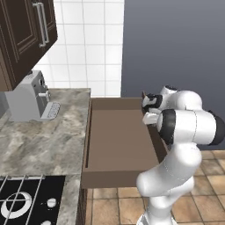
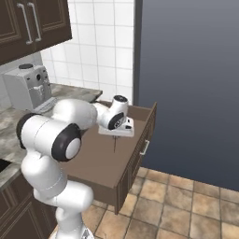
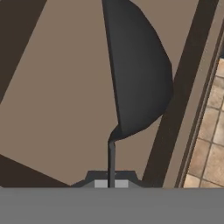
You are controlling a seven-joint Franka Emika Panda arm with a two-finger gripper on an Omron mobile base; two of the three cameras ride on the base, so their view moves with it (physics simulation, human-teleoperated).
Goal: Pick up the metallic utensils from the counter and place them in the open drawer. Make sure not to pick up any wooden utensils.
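My gripper (image 2: 115, 135) hangs over the open drawer (image 2: 133, 158), shut on a thin dark grey metallic spoon (image 2: 115, 144) that points down toward the drawer's brown floor. In the hand view the spoon's slim handle rises from between the fingertips (image 3: 101, 184) to its round dark bowl (image 3: 138, 70), with the drawer floor (image 3: 57, 109) behind it. From the left base view the drawer (image 1: 114, 178) stands pulled out beside the counter (image 1: 39, 140), and my arm's elbow hides most of the hand. I cannot tell whether the spoon touches the drawer floor.
A grey coffee machine (image 1: 28, 96) stands at the back of the counter under dark wall cabinets (image 1: 26, 30). A black stove top (image 1: 26, 200) lies at the counter's near end. A tall dark grey panel (image 2: 196, 70) rises right of the drawer, above tan floor tiles (image 2: 186, 200).
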